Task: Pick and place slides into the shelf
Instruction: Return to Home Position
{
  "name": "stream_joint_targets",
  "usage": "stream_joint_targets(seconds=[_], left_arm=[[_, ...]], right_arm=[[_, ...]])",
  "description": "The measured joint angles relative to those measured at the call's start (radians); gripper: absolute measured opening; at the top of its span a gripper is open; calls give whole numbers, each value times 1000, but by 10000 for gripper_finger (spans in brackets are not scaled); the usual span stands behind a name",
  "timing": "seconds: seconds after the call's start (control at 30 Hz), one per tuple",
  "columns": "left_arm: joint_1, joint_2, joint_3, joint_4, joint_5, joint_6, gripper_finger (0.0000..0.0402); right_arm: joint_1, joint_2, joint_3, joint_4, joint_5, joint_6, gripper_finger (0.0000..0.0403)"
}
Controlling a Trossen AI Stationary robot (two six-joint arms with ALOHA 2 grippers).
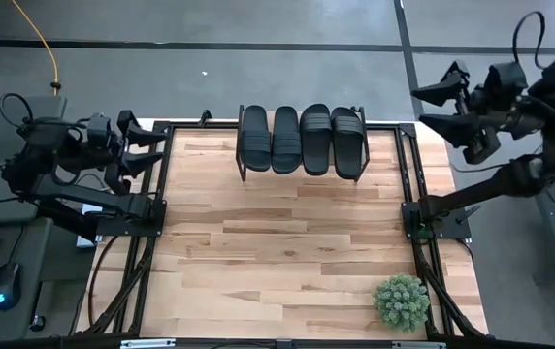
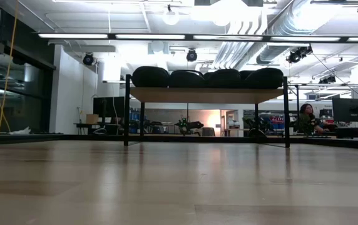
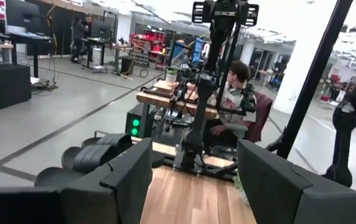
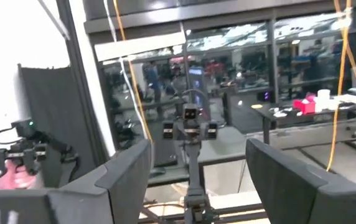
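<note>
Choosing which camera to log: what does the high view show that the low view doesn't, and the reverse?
Only the high view: left gripper and right gripper, both open at the sides of the table, and a green plant. Only the low view: the space beneath the shelf between its black legs, and a seated person behind. Both: four slides on the shelf.

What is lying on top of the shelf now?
Four black slides lie side by side on the shelf. They cover most of its wooden top, so the surface beneath them is hidden. The left gripper and right gripper wait off to the sides.
</note>
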Motion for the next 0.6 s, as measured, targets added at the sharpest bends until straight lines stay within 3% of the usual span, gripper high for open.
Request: stream_joint_targets(seconds=[0.27,0.43,0.6], left_arm=[[0,-67,-46,31,0,18,216],[0,-137,-182,114,-33,-26,216],[0,-201,-343,248,13,-66,216]], right_arm=[[0,-244,-510,414,12,27,252],[0,-373,-835,696,15,85,252],[0,-481,-1103,969,-4,115,252]])
